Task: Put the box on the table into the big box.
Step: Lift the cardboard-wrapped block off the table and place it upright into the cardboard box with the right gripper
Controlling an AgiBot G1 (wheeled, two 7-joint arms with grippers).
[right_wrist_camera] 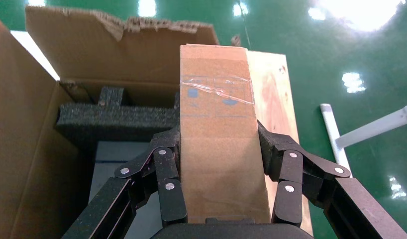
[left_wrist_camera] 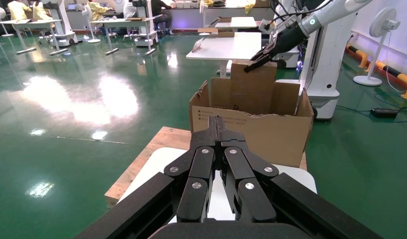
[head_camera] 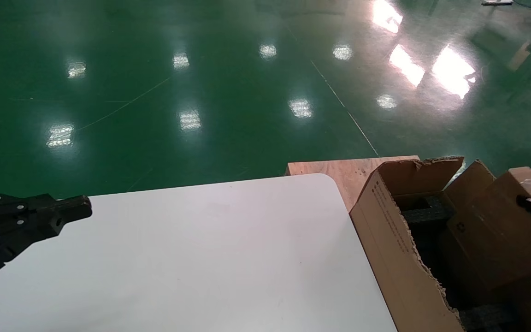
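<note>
My right gripper [right_wrist_camera: 217, 133] is shut on the box [right_wrist_camera: 219, 149], a small brown cardboard one with clear tape, its fingers [right_wrist_camera: 166, 169] pressed on both long sides. It holds the box [head_camera: 500, 221] upright over the open big box [head_camera: 385, 240], a torn brown carton with black foam [right_wrist_camera: 117, 117] inside. In the left wrist view the box [left_wrist_camera: 251, 89] stands up out of the big box [left_wrist_camera: 271, 134]. My left gripper [left_wrist_camera: 220, 124] is shut and empty, parked over the left side of the white table [head_camera: 201, 253].
A pale plywood board [head_camera: 348, 170] lies under and behind the big box, past the table's far right corner. Shiny green floor surrounds everything. Other tables and a white robot base [left_wrist_camera: 331, 74] stand farther off in the left wrist view.
</note>
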